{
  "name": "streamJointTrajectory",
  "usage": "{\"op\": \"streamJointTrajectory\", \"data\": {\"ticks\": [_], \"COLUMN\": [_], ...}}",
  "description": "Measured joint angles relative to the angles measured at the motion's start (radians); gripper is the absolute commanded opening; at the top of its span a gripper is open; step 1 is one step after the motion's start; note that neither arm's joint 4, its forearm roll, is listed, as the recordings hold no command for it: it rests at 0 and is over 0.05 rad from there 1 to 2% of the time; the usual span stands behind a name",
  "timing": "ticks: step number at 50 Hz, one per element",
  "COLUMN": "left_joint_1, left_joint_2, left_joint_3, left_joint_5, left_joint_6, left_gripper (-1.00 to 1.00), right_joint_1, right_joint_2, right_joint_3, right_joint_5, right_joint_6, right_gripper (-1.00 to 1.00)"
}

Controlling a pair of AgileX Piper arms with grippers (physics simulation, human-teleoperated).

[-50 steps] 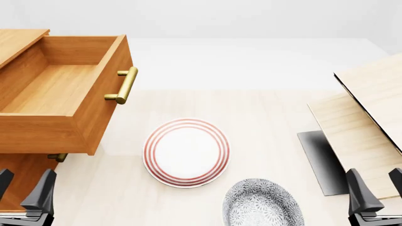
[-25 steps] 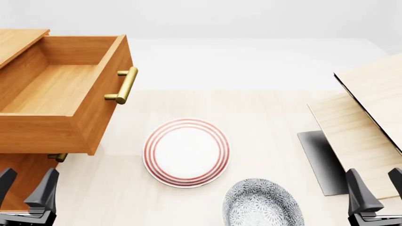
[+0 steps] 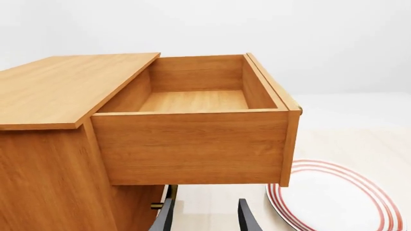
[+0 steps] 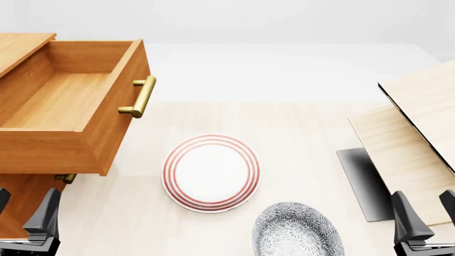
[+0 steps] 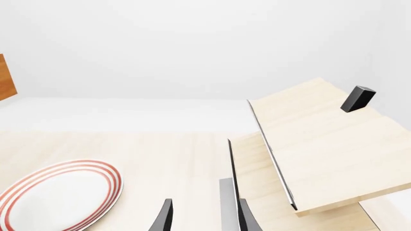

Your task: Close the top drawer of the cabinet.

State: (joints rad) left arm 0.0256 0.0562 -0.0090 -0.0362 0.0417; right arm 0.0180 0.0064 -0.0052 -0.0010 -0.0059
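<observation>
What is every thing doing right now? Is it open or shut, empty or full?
top drawer: pulled far out, empty inside.
lower drawer: pushed in, shut.
striped plate: flat on the table, empty.
patterned bowl: upright, nothing visible in it.
pale wood panels: tilted, overlapping.
left gripper: open, holding nothing, low beside the cabinet.
right gripper: open, holding nothing.

a red-ringed white plate [image 4: 210,172] lies mid-desk [image 4: 306,133], with a grey patterned bowl [image 4: 297,230] just beside it at the near edge. pale wood panels [image 4: 416,138] slant on the right, over a dark grey base [image 4: 364,181].
</observation>
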Motion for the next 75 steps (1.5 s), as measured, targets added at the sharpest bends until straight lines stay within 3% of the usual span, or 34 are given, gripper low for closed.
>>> {"op": "streamJointTrajectory", "data": {"ticks": [31, 47, 61, 75], "left_joint_1": [-0.112, -0.323, -0.504, -0.629], "left_joint_2": [0.049, 0.140, 0.321, 0.533], "left_joint_3": [-0.138, -0.267, -0.402, -0.553], "left_joint_5": [0.040, 0.009, -0.099, -0.207], "left_joint_6": [0.049, 0.093, 0.126, 0.150], "left_gripper": [1.00, 1.00, 1.00, 1.00], "right_joint_1": [0.000, 0.000, 0.000, 0.000], "right_joint_2": [-0.001, -0.001, 0.000, 0.001], "right_joint_3": [0.000, 0.000, 0.000, 0.000], "right_joint_5": [0.001, 0.001, 0.000, -0.001], "right_joint_6": [0.000, 0.000, 0.000, 0.000], "right_gripper": [1.00, 1.00, 1.00, 1.00]}}
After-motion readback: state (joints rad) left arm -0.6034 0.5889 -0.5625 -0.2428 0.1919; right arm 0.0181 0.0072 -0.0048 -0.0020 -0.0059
